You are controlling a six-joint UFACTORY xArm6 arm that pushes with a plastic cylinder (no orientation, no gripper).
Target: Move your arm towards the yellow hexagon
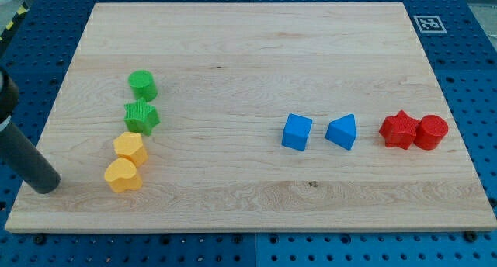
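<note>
The yellow hexagon (130, 147) lies at the left of the wooden board (248, 57), touching a second yellow block (123, 175), perhaps heart-shaped, just below it. My tip (46, 186) is the lower end of a dark rod that comes in from the view's left edge. It rests near the board's left edge, left of and slightly below both yellow blocks, with a clear gap and no contact.
A green star (142, 116) sits just above the hexagon, with a green cylinder (143, 84) above that. A blue cube (297, 132) and blue triangle (342, 132) lie right of centre. A red star (398, 130) and red cylinder (431, 132) touch at the right.
</note>
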